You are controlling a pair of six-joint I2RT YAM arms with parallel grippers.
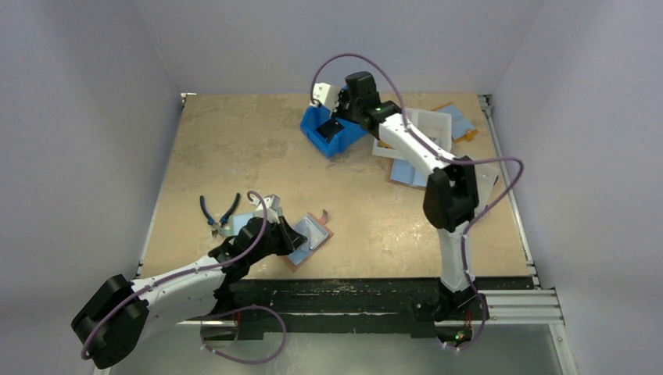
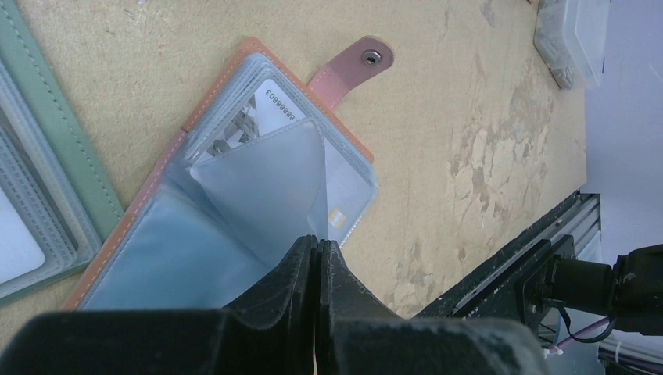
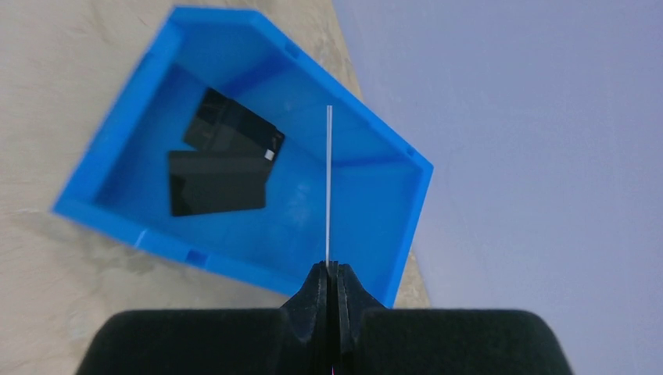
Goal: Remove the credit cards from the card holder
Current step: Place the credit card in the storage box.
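The table (image 1: 234, 156) is taken up at its far side by a blue bin (image 3: 102, 195), with a white divided tray (image 1: 435, 129) just to its right and a flat blue-lined folder (image 1: 410, 172) in front of that tray. The right arm is stretched out over the bin, and the right gripper (image 3: 328, 269) is seen with its fingers pressed together on a thin card (image 3: 328, 180), which is held edge-on above the bin's inside. Two black cards (image 3: 233, 125) (image 3: 217, 183) are seen lying on the bin floor, touching each other. The holder (image 2: 148, 250) is laid open near the table's front edge, just beside a green wallet (image 2: 55, 148) to its left. Blue-handled pliers (image 1: 216, 211) are found further left. The left gripper (image 2: 317, 246) is set over the holder, its fingers closed tight on a clear sleeve (image 2: 266, 187) that is lifted off the stack. Beneath the sleeve a pale card (image 2: 274, 105) with printed digits is seen tucked in a pocket. The snap tab (image 2: 349, 69) is spread flat on the table.
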